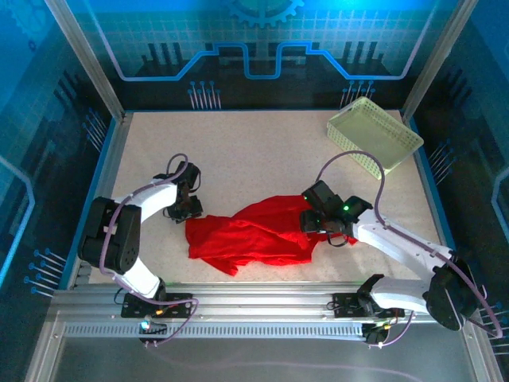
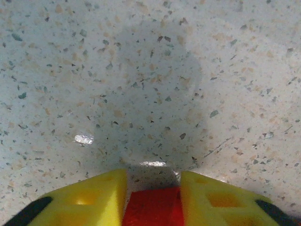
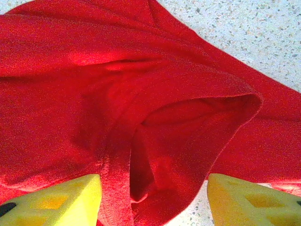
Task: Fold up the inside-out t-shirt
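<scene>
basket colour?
Pale yellow-green lattice basket, clearest in the top external view.

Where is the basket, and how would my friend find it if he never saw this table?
Look at the speckled table, then go to its far right corner, away from the robot arms. The basket sits there, tilted. It is pale yellow-green with a lattice of little holes, unlike the crumpled red t-shirt near the front.

I can read no words, labels, brands or numbers anywhere around my t-shirt (image 1: 250, 235) (plain red cloth on every fold I see), nor on the basket (image 1: 374, 134) beyond it.
</scene>
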Tool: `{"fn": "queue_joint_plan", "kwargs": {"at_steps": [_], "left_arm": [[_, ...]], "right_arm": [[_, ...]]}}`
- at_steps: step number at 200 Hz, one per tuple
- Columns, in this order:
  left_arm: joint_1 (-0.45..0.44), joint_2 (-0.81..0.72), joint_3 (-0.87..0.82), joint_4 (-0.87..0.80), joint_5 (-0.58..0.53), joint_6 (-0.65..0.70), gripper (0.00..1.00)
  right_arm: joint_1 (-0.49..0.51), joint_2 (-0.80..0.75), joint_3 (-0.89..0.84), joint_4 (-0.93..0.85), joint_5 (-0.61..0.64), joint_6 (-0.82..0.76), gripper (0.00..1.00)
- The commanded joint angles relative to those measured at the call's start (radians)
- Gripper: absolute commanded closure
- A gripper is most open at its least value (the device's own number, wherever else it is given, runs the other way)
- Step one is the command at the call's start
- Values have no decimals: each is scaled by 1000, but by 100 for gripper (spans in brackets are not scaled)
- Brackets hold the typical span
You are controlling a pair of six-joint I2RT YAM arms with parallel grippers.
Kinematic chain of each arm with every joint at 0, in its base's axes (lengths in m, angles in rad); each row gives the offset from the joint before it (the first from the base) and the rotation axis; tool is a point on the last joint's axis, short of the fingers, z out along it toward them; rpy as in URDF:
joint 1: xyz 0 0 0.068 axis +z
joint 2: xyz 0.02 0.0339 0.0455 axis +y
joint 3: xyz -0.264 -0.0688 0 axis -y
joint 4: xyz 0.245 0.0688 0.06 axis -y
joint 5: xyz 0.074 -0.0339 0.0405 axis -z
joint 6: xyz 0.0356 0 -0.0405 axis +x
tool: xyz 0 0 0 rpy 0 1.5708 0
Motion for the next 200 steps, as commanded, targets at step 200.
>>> {"fn": "queue_joint_plan", "kwargs": {"at_steps": [200], "left_arm": [[-154, 0, 84, -188, -240, 4, 62]], "right_arm": [[-11, -2, -37, 15, -11, 20, 38]]}}
